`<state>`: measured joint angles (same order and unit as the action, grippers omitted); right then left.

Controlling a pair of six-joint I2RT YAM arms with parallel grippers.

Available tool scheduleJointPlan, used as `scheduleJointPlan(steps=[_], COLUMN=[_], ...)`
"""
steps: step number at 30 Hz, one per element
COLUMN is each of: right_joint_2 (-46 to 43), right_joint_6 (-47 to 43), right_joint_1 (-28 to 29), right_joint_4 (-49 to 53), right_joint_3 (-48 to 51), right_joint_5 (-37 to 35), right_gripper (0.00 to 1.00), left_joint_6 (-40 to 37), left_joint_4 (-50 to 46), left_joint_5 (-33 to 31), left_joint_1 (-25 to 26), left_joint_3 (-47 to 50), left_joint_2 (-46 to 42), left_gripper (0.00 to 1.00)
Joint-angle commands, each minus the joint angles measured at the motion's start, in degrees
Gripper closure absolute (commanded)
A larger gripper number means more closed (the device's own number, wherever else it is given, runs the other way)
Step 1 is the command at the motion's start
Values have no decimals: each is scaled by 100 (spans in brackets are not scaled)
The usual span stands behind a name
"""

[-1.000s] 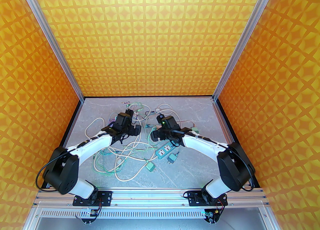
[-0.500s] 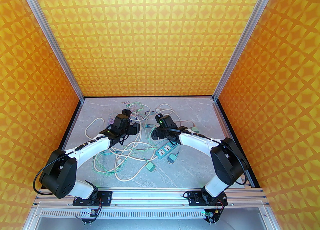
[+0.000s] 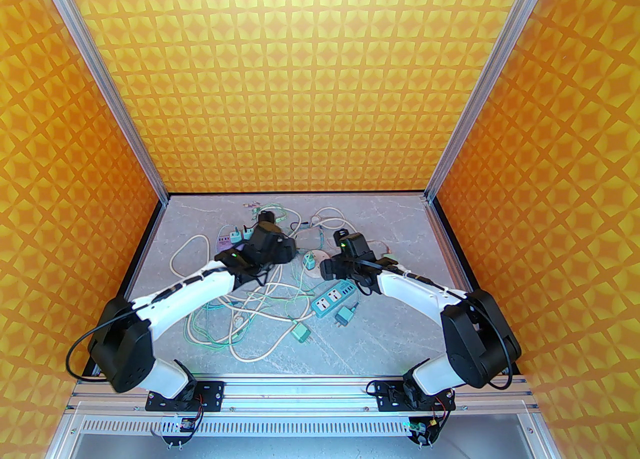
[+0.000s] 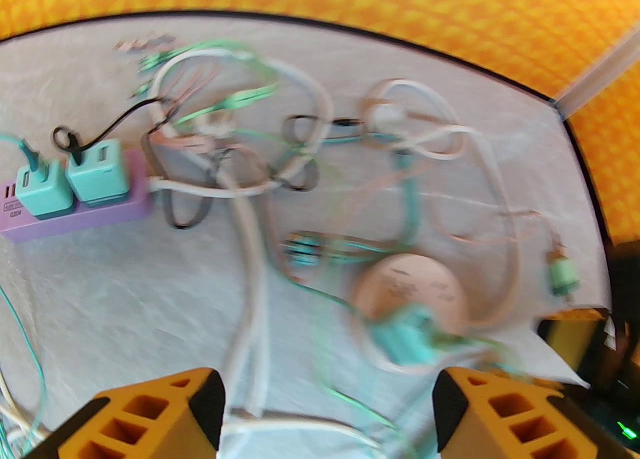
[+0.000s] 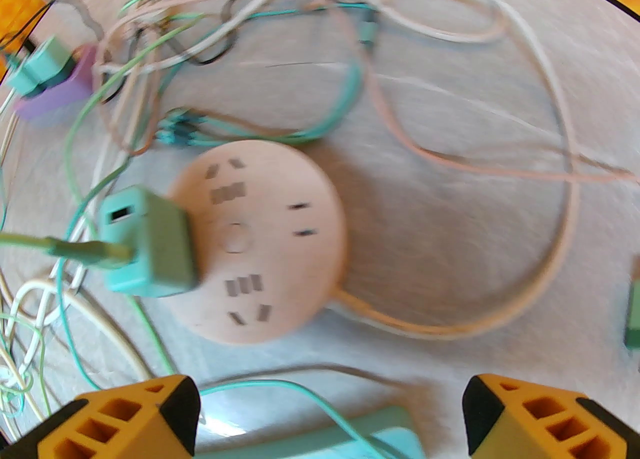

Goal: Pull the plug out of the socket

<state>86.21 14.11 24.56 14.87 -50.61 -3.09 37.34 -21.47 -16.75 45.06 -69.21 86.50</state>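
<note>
Nearest the arm bases: a loose teal adapter [image 3: 300, 333] and a smaller one [image 3: 344, 317], both hard boxy plastic, lie unplugged on the grey marbled table [image 3: 350, 347], just beside a blue-green power strip [image 3: 332, 299].
Right gripper [image 5: 330, 412]: spread wide and empty, its orange fingers [image 5: 150, 422] hanging over the table just short of the round socket [image 5: 280, 267].
Left gripper [image 4: 327, 407]: likewise spread and holding nothing, above a tangle of cables [image 4: 248, 272].
Plug [image 5: 147, 242]: a teal cube with rounded corners, seated at the rim of the round socket, with a green lead running out of its outer face. It lies between the two grippers.
Round socket: a flat, matte peach disc with slotted outlets around its face and a pale cord leaving its edge.
Handling: the plug looks light, rigid and smooth-sided. Its flat opposite faces, clear of the lead, seem the best place to pinch. The disc is probably light too and may lift with the plug, so one gripper would likely need to press it down while the other pulls straight out.
Cables: thin, limp loops in white, green and tan, which could snag a finger.
Far left: a purple power strip [image 4: 75, 217] carries two more teal adapters, both seated.
</note>
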Motion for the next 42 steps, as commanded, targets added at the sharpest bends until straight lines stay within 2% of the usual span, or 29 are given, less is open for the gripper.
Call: scheduleJointPlan(steps=[1,4,7,12,19,26,29,34,42], right_joint_2=[-274,-389,-512,-743,-962,-991,-960,-896,-894], right_joint_6=[385,655,855,969,903,878,882,914,921], right_joint_1=[-253,-495,-772,-961,-989,-985,-982,-991,-986], right_joint_4=[69,183,186,143,-18,-206,-241,-256,-270], right_joint_3=[108,148,243,363,454,504,525,512,523], right_joint_5=[-402,-609,-434,-282,-61,286,352,365,381], right_gripper=[6,2,2,2,1,2,2,1,1], left_joint_6=[539,841,1121,1596,1996,1818,1750,1748,1727], left_joint_4=[-748,-774,-951,-1085,-1002,-963,-1081,-1443,-1697], left_joint_5=[-525,-588,-745,-812,-834,-925,-1229,-1285,-1341], left_joint_1=[488,1011,1436,1708,1402,810,738,567,519], left_joint_3=[-363,-610,-977,-1290,-1306,-1720,-2096,-2660,-3089], left_joint_2=[-99,105,437,1091,1805,2603,2879,3452,3894], left_gripper=[28,32,34,38,40,36,36,37,42])
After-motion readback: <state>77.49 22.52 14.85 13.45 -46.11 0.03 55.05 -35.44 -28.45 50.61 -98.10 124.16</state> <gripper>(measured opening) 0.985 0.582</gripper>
